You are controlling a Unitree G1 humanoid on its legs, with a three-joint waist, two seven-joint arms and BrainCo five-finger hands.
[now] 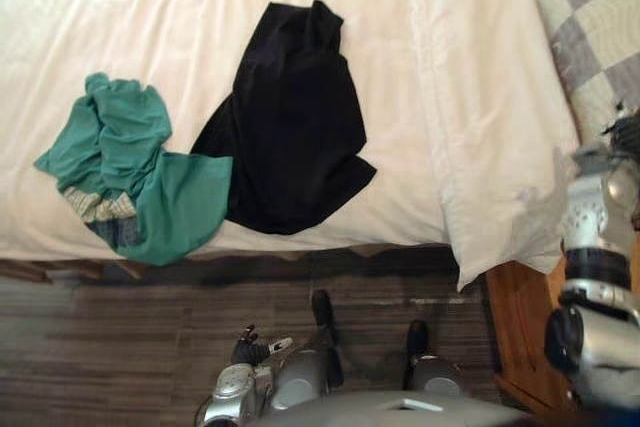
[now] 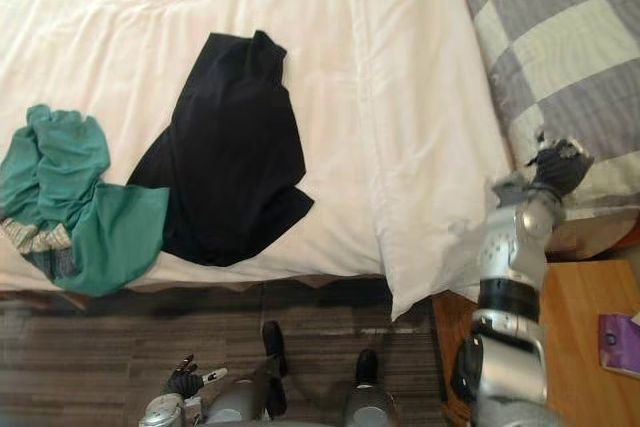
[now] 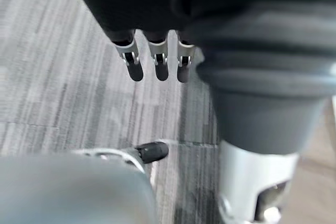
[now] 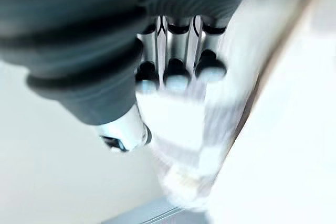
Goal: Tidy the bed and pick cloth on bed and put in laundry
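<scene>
A bed (image 1: 200,7) covered by a white duvet is seen across most of the head views. Its near corner on the robot's right hangs down over the front edge. Below the bed, a grey-brown plank floor (image 1: 120,337) is shown. A pillow (image 2: 560,37) checked in grey and cream is laid at the right end of the bed, and a wooden nightstand (image 2: 560,317) is placed just below it, beside the hanging duvet corner.

The black cloth (image 1: 295,127) is spread flat near the middle of the bed, with its lower hem reaching the front edge. The green cloth (image 1: 140,167) is bunched to its left, touching it. It is draped slightly over the same edge, and a pale patterned strip is exposed at its lower fold. No lettering can be made out on either garment.

The right hand (image 2: 558,169) is raised over the lower edge of the checked pillow. Whether it is closed or spread cannot be told.

The left hand (image 2: 185,379) is held low over the floor, well apart from the bed. Its fingers (image 3: 161,66) are relaxed and nearly straight, and nothing is held.

A small purple object (image 2: 620,342) is laid on the nightstand, and no writing on it can be read.
</scene>
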